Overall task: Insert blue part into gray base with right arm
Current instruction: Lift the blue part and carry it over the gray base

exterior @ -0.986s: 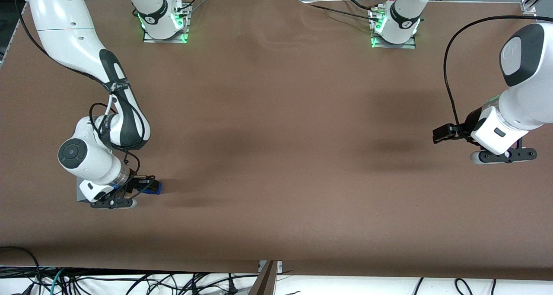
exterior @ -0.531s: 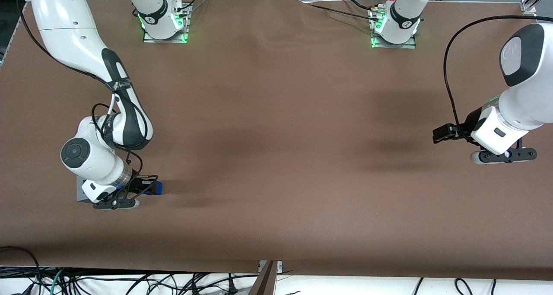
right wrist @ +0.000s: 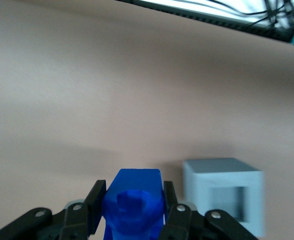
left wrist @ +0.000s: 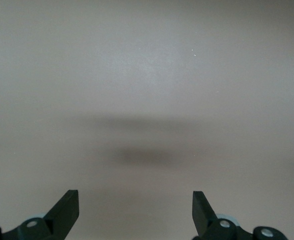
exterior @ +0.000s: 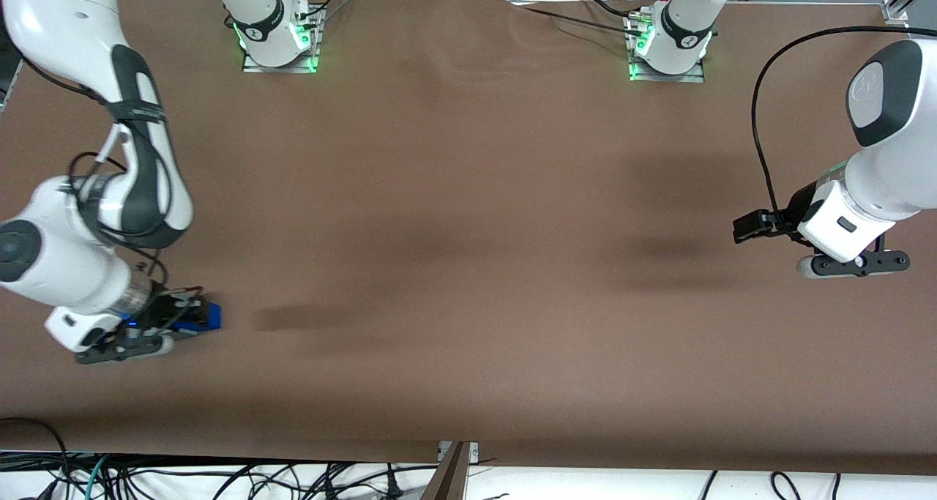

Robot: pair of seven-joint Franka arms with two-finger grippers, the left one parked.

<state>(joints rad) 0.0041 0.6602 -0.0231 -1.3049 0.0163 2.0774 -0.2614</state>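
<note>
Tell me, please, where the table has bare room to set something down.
The brown table is bare from the two arm mounts down to its near edge. The only crowded spot is the working arm's end, where the gripper holds the blue part lifted, the gray base standing beside it.

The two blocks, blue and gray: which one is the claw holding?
The blue part, clamped between the gripper's fingers; the gray base sits free on the table beside it.
</note>
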